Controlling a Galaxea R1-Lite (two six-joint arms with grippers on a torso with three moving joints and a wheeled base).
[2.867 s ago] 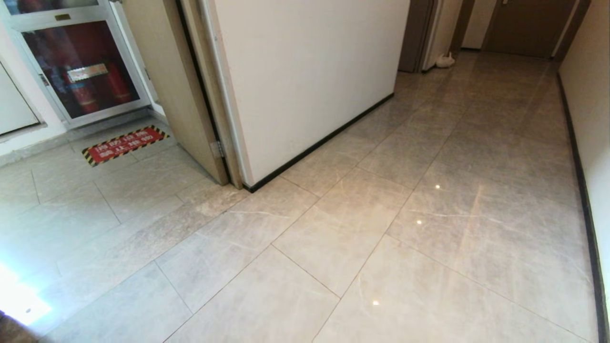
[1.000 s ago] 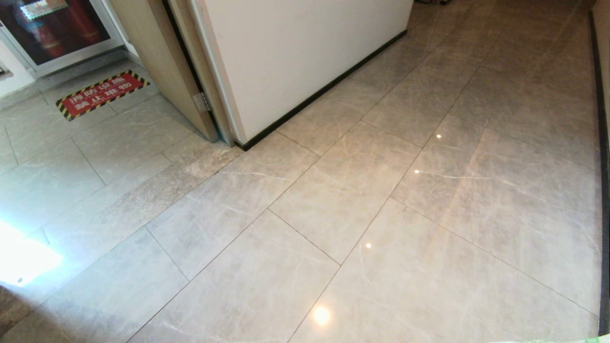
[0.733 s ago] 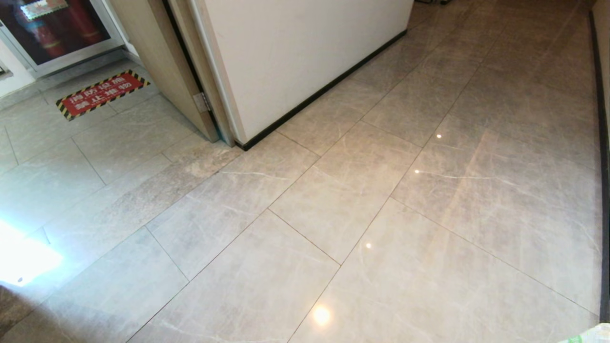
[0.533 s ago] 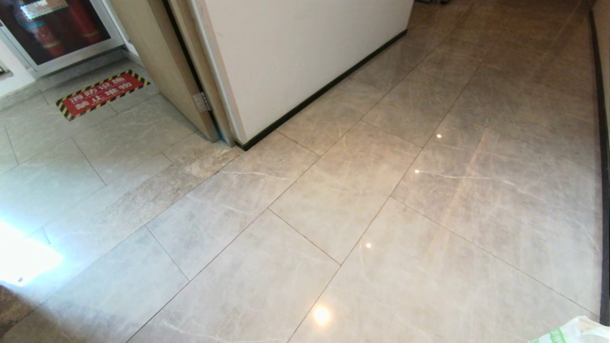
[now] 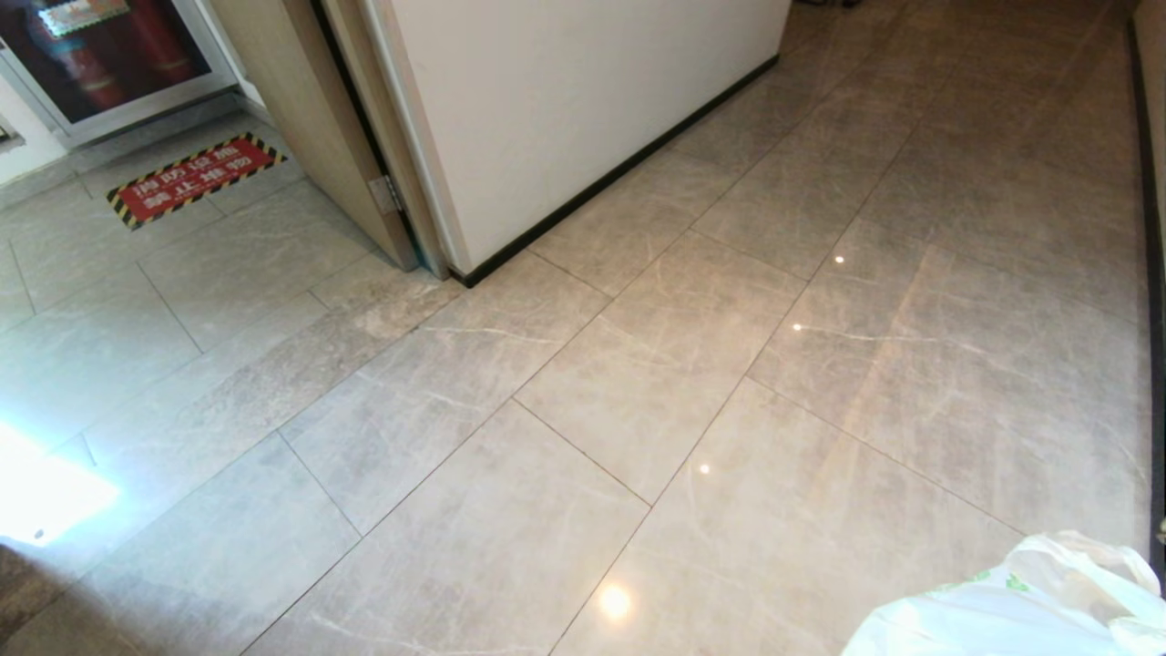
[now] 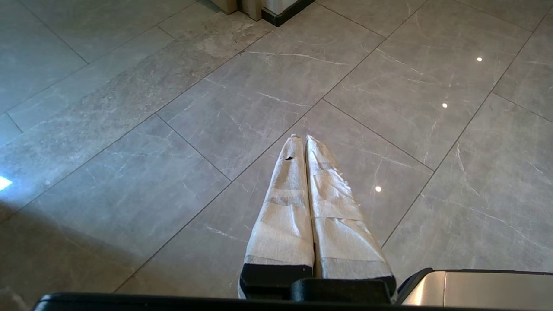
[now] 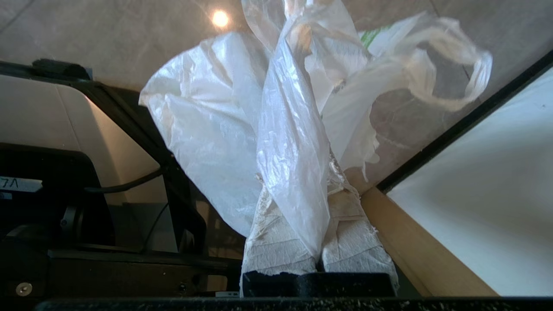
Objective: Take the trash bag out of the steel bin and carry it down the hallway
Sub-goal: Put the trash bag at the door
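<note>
The trash bag (image 5: 1011, 606), thin white plastic with green print, shows at the lower right corner of the head view. In the right wrist view the trash bag (image 7: 224, 121) billows out from my right gripper (image 7: 313, 194), which is shut on a twisted strand of it between tape-wrapped fingers (image 7: 358, 242). One loop handle (image 7: 453, 73) hangs free. My left gripper (image 6: 301, 139) is shut on nothing and points at the floor. The steel bin is out of view. The hallway's glossy tiles (image 5: 820, 319) stretch ahead.
A white wall corner with a black baseboard (image 5: 583, 196) juts in on the left, beside a wooden door frame (image 5: 301, 109). A red floor sign (image 5: 191, 178) lies beyond it. Another black baseboard (image 5: 1155, 273) lines the right wall. My own base (image 6: 475, 289) shows below.
The trash bag has risen from the bottom edge into the head view's lower right corner over the last second. Before that, the whole view had shifted forward and down; it is steady since.
</note>
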